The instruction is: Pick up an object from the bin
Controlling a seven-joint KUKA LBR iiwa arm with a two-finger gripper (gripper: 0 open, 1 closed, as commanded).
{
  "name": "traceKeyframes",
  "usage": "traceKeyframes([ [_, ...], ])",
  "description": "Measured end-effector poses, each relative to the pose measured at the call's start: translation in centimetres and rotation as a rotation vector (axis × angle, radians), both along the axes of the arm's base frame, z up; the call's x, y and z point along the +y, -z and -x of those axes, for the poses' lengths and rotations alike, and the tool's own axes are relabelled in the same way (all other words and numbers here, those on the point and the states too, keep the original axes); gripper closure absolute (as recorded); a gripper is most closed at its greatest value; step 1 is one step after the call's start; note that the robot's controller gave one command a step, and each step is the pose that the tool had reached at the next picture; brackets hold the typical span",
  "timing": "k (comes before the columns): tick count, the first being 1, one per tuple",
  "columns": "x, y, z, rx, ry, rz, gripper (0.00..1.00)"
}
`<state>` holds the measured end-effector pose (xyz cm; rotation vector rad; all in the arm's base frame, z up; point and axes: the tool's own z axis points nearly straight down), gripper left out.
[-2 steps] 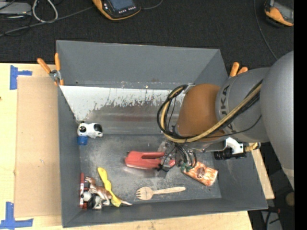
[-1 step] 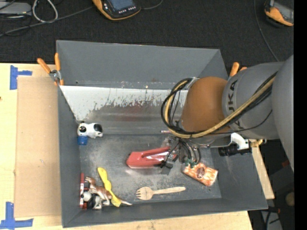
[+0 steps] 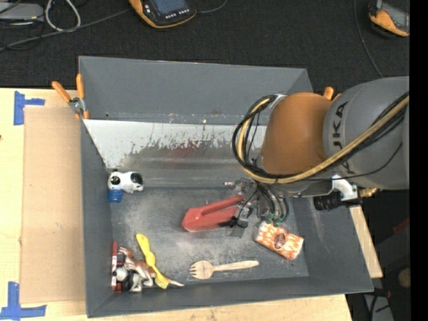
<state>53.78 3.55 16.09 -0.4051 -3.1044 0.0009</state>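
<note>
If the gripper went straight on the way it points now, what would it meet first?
Probably the right end of the red flat tool; the gripper hangs directly over that end. Height is hard to judge from above, so it may already touch it.

The gripper [image 3: 242, 214] sits mostly under the arm's orange cover [image 3: 294, 136] and a bundle of black cables [image 3: 237, 142], so little of it can be made out. The right end of a red flat tool [image 3: 208, 217] disappears behind it, and contact cannot be judged. The arm [image 3: 371, 136] hides the right-hand floor and wall of the bin [image 3: 194, 79] and runs out of the picture on the right. In the bin's near left corner, a heap [image 3: 130, 273] of red, white and yellow bits is too tangled to tell apart. A white-and-black toy [image 3: 125, 182] by the left wall is too small to identify. A handheld device [image 3: 160, 4] is cut off by the top edge.
</note>
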Motion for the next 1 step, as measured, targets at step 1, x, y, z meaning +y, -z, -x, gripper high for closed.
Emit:
traceKeyframes([
  [1,-0.03,-4.65,-0.11,-0.003,0.000,0.000,1.00],
])
